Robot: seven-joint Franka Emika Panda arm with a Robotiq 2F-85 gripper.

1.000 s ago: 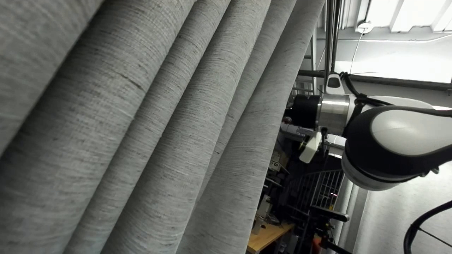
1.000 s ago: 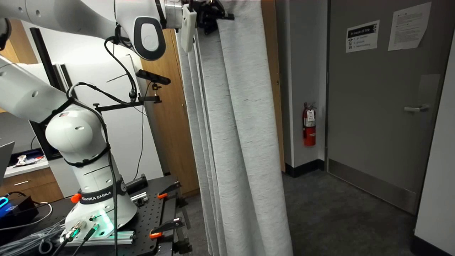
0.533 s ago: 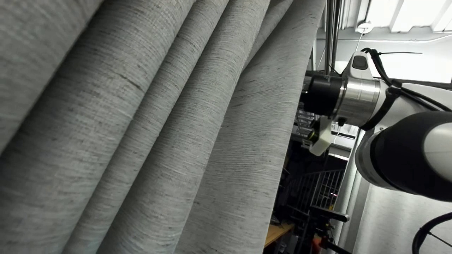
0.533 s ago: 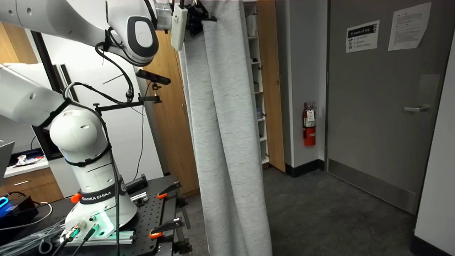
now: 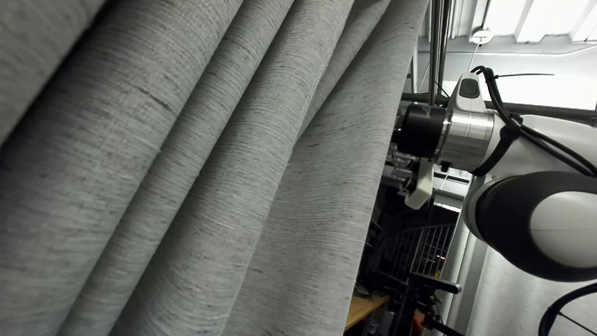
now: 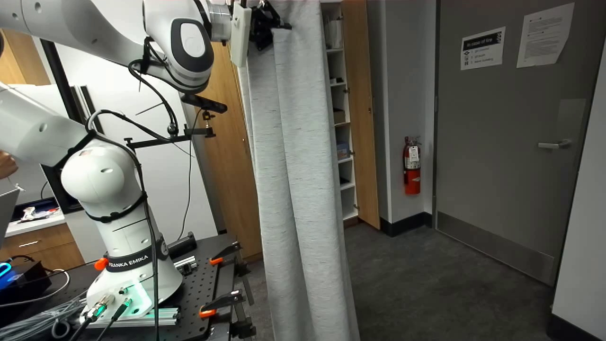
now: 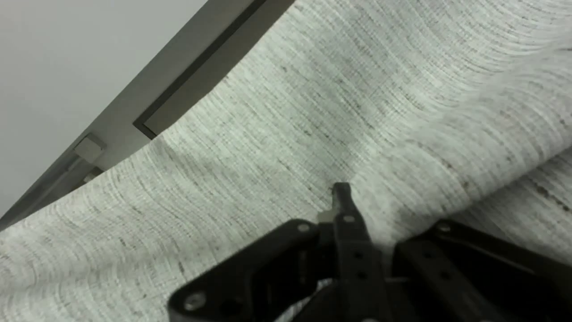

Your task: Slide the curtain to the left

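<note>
The curtain is a tall light-grey drape with deep folds, hanging beside the arm in an exterior view. It fills the left and middle in an exterior view and most of the wrist view. My black gripper is at the curtain's upper part in an exterior view. In the wrist view the gripper is shut on a fold of the curtain; the fold runs between the fingers and hides the right fingertip. In an exterior view the gripper's black base shows, its fingers hidden behind the curtain's edge.
A wooden cabinet door stands open beside white shelves behind the curtain. A red fire extinguisher and a grey door are at the right. A camera on a stand is under the forearm. A hand shows at the left edge.
The gripper and curtain moved left in the view with the fire extinguisher, uncovering the white shelves, then shifted back slightly in the last half second. A hand has appeared at the left edge.
</note>
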